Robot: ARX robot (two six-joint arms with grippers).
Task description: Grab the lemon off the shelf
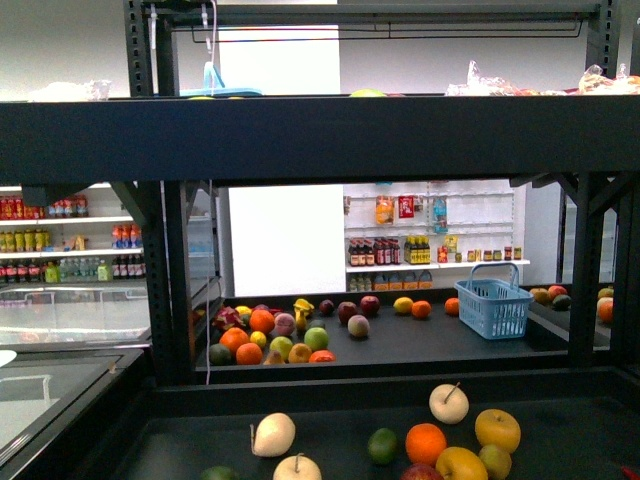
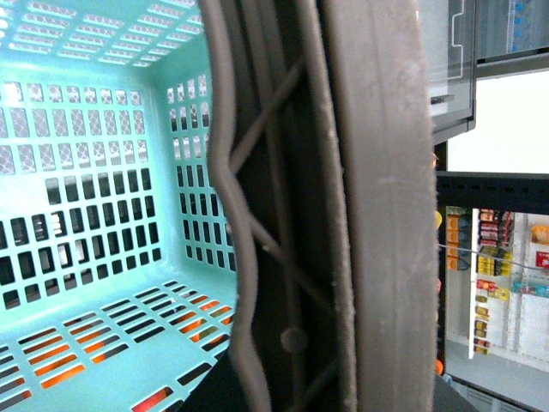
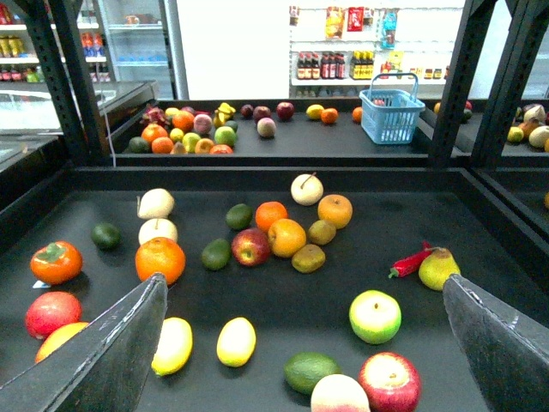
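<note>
**Right pincer** [image 3: 302,287]: fingers spread wide, well apart, nothing held.

**Lemon** [image 3: 236,341]: lies on the dark deck of the shelf [image 3: 369,249], in the open gap between the right pincer's fingers. It is nearer one finger than the other and touches neither. A second yellow oval fruit [image 3: 172,345] lies just beside it, partly hidden behind that nearer finger.

**Left pincer** [image 2: 343,215]: seen at very close range, so its opening cannot be told. A teal basket [image 2: 94,215] hangs from it by the handle.
</note>
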